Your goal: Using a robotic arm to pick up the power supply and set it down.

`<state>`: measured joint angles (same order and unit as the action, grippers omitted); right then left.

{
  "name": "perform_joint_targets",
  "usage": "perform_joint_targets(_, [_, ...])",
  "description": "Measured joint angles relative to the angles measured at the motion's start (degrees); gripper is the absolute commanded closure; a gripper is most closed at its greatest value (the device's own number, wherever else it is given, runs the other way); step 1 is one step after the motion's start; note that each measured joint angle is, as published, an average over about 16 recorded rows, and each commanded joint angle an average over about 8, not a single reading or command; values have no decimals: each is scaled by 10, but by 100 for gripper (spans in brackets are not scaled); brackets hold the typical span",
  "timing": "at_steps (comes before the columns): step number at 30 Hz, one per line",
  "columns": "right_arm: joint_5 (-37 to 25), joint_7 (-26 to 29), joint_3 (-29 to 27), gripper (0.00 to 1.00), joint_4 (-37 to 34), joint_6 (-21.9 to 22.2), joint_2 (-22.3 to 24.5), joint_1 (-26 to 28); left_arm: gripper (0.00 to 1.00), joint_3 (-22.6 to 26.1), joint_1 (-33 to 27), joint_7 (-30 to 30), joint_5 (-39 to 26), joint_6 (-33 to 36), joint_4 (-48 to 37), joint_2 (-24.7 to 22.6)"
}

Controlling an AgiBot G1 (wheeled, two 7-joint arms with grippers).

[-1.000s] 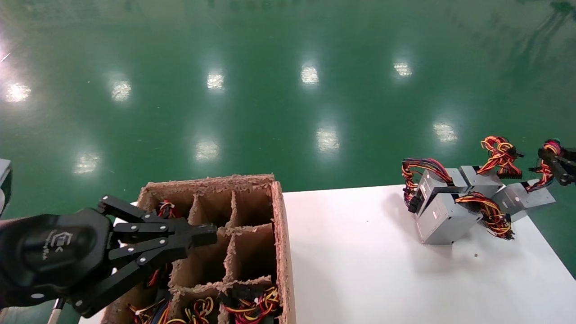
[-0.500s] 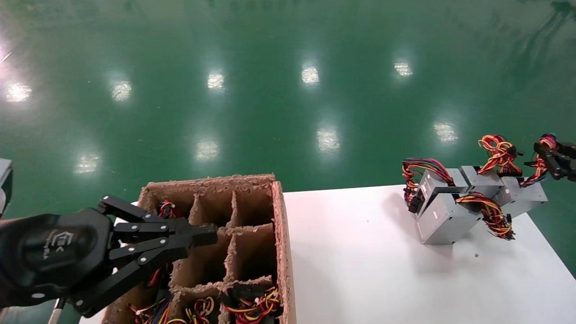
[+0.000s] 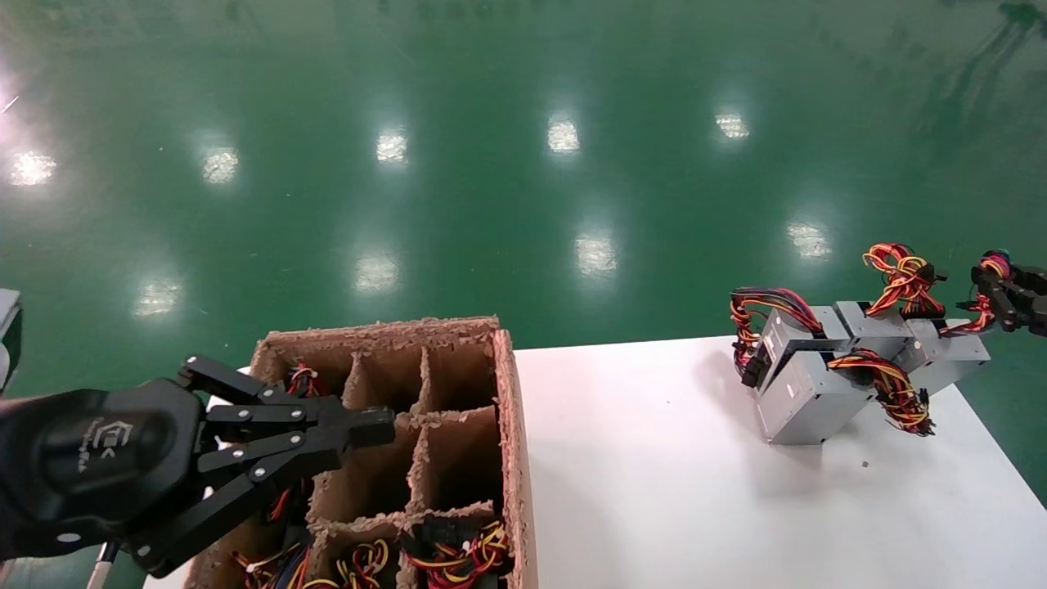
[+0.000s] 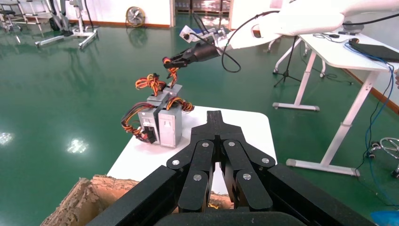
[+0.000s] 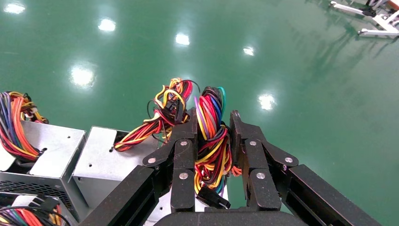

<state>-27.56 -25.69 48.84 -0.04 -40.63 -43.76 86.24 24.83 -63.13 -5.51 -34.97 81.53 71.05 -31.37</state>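
The power supply (image 3: 949, 358), a small grey metal box, leans at the right end of a cluster near the white table's (image 3: 654, 483) far right corner. Its knotted red, yellow, black and blue wire bundle (image 5: 212, 139) runs up into my right gripper (image 3: 996, 288), which is shut on the wires (image 3: 981, 315) just past the table edge. In the right wrist view the bundle fills the gap in the gripper (image 5: 214, 120), and the box itself is mostly hidden below. My left gripper (image 3: 372, 425) is shut and empty over the cardboard box, idle.
A divided cardboard box (image 3: 507, 409) with more wired units stands at the table's left. Other grey power supplies (image 3: 806, 393) with wire bundles crowd against the held one. The table edge lies right beside the right gripper, with green floor (image 3: 523, 164) beyond.
My right gripper has moved slightly to the left with the wire bundle. The power supply has tilted up and shifted closer to the neighbouring boxes. The left arm has not moved.
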Motion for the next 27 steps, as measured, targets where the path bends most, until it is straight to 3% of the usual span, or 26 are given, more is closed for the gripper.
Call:
perform_joint_targets(6, [-4, 2, 3, 19, -3, 17, -5, 5, 100, 0, 0, 0, 0, 0, 0, 0])
perform_joint_targets(8, [-5, 2, 4, 2, -5, 27, -7, 8, 100, 0, 0, 0, 0, 0, 0, 0])
perform_joint_targets(19, [-12, 3, 9, 0, -8, 85, -24, 20, 100, 0, 0, 0, 0, 0, 0, 0])
perform_joint_targets(27, [-15, 2, 10, 0, -1, 100, -32, 25, 100, 0, 0, 0, 0, 0, 0, 0])
